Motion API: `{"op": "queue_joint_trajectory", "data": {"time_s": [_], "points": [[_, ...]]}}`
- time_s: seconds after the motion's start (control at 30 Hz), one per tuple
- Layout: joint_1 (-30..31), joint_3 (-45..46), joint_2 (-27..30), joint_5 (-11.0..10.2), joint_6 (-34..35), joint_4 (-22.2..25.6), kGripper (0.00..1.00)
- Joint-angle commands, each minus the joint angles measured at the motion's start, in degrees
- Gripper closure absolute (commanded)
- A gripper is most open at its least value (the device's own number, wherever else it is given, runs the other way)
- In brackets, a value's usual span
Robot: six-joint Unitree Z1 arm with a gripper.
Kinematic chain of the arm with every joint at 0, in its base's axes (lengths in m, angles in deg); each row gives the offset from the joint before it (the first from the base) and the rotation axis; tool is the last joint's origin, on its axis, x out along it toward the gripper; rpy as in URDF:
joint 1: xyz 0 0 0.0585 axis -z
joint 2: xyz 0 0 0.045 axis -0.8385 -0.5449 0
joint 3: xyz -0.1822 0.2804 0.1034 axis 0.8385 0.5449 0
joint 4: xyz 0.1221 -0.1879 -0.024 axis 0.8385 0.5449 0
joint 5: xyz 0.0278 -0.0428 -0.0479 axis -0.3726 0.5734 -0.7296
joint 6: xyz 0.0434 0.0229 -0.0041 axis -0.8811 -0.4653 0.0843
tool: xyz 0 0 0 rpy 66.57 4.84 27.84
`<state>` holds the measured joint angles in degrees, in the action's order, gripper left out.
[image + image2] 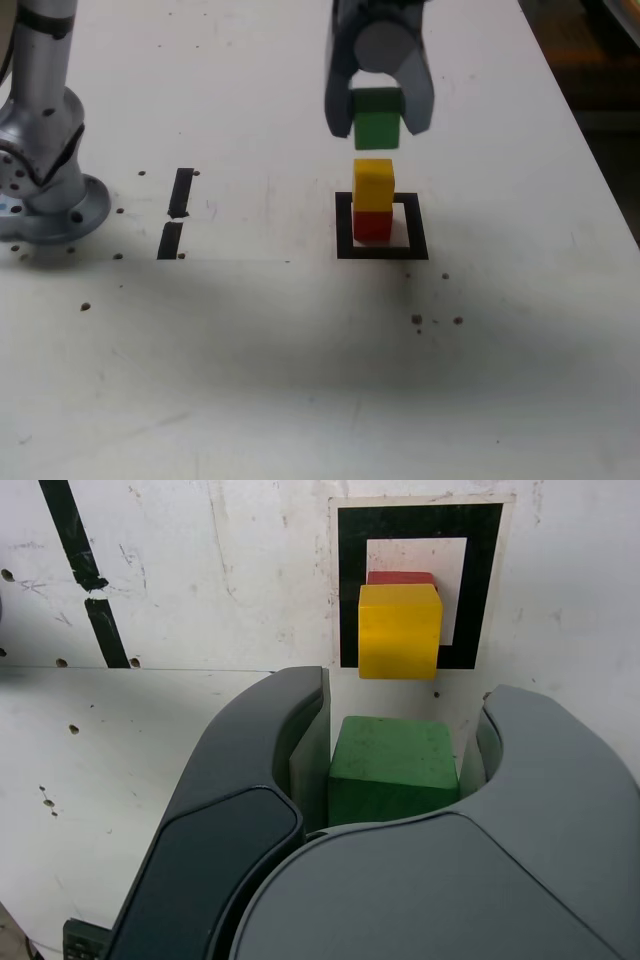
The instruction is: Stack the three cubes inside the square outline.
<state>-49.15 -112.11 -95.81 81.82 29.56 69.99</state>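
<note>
Table [300, 380]: white, scuffed, dotted with small dark holes, filling both views.
Arm base [45, 150]: silver column on a round flange, at the exterior view's left edge.
Gripper [378, 118]: dark grey, hanging above the stack, jaws closed onto the green cube, one jaw against each side.
Square outline [345, 225]: black tape frame with white interior, right of centre in the exterior view.
Black strips [180, 192]: two short pieces end to end, well apart from the outline, toward the exterior view's left.
Green cube [377, 118]: clamped in the jaws, raised in the air, apart from and just above the yellow cube.
Yellow cube [374, 183]: resting squarely on top of the red cube.
Red cube [373, 224]: on the table inside the outline, bottom of the stack, mostly hidden in the wrist view.
</note>
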Motion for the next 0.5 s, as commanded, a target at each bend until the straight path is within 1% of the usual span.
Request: {"op": "queue_joint_trajectory", "data": {"time_s": [0.0,0.13,0.27,0.47], "points": [[0.0,0.2,-0.4,-0.2,0.2,0.5,0.86],[-1.0,1.8,-1.3,-0.8,-0.4,-0.7,0.86],[-2.8,4.6,-1.6,-1.3,-1.9,-3.1,0.86],[-4.2,6.8,-2.1,-1.3,-3.2,-5.6,0.86]]}}
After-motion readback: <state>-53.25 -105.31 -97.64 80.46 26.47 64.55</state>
